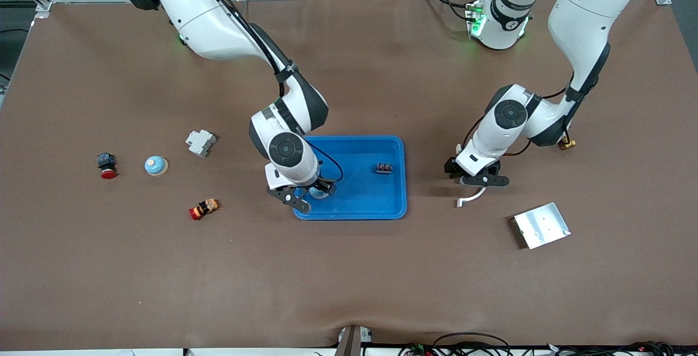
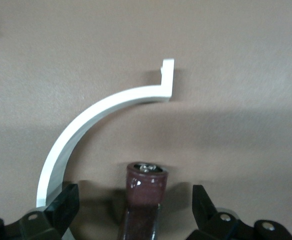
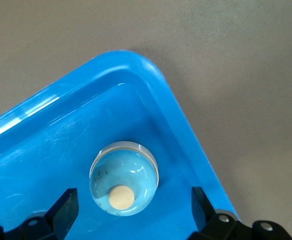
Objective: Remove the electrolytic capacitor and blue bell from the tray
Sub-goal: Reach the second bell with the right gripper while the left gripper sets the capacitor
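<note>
A dark maroon capacitor (image 2: 145,186) rests on the brown table between the fingers (image 2: 68,200) of my left gripper (image 2: 136,201). That gripper is open, with a gap on each side of the capacitor. In the front view my left gripper (image 1: 480,181) hides the capacitor. A light blue bell (image 3: 124,184) with a cream knob sits in a corner of the blue tray (image 3: 151,80). My right gripper (image 3: 134,206) is open around it without touching. In the front view the bell (image 1: 319,193) peeks out under my right gripper (image 1: 305,195).
A white curved bracket (image 2: 93,117) lies beside the capacitor, also in the front view (image 1: 470,198). The tray (image 1: 360,211) holds a small black part (image 1: 383,168). Another blue bell (image 1: 156,166), a grey block (image 1: 200,143), two red-capped parts (image 1: 107,166) (image 1: 203,209) and a metal plate (image 1: 541,225) lie around.
</note>
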You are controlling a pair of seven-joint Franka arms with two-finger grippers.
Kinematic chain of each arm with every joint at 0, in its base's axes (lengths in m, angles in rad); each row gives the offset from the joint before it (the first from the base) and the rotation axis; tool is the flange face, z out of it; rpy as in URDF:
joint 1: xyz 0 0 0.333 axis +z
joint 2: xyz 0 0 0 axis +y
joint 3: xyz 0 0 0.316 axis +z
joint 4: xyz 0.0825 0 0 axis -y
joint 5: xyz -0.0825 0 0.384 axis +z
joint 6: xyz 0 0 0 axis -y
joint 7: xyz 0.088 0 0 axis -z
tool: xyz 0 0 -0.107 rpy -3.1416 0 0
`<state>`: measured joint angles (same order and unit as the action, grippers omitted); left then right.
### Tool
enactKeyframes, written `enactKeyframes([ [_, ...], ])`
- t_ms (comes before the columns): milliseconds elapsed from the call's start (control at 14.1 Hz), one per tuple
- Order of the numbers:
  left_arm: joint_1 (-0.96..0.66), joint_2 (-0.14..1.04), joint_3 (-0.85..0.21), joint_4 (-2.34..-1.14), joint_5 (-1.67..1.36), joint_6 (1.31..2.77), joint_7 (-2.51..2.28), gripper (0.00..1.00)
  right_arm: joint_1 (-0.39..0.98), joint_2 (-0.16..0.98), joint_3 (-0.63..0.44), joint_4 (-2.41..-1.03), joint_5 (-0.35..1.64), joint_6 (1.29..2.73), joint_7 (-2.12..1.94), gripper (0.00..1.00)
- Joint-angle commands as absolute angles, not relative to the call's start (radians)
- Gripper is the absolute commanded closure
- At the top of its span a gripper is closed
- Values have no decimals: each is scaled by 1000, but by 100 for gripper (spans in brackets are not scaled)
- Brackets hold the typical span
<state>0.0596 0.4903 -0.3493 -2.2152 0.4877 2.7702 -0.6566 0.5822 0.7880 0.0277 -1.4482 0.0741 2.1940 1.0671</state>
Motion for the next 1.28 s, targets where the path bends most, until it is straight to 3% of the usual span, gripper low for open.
enactKeyframes([
  [0, 63, 434, -374, -2194, 515, 2680, -732, 0, 600, 818, 23, -1416, 66, 2218, 1086, 0],
  [284, 69, 422, -460, -2108, 502, 2510, -885, 0, 600, 833, 23, -1416, 66, 2253, 1089, 0],
  [711, 71, 410, -581, -2066, 499, 2494, -1548, 0, 601, 842, 23, -1414, 71, 2255, 1092, 0],
  [1209, -6, 484, -611, -1977, 500, 2459, -2181, 0, 603, 845, 23, -1414, 69, 2264, 1081, 0],
])
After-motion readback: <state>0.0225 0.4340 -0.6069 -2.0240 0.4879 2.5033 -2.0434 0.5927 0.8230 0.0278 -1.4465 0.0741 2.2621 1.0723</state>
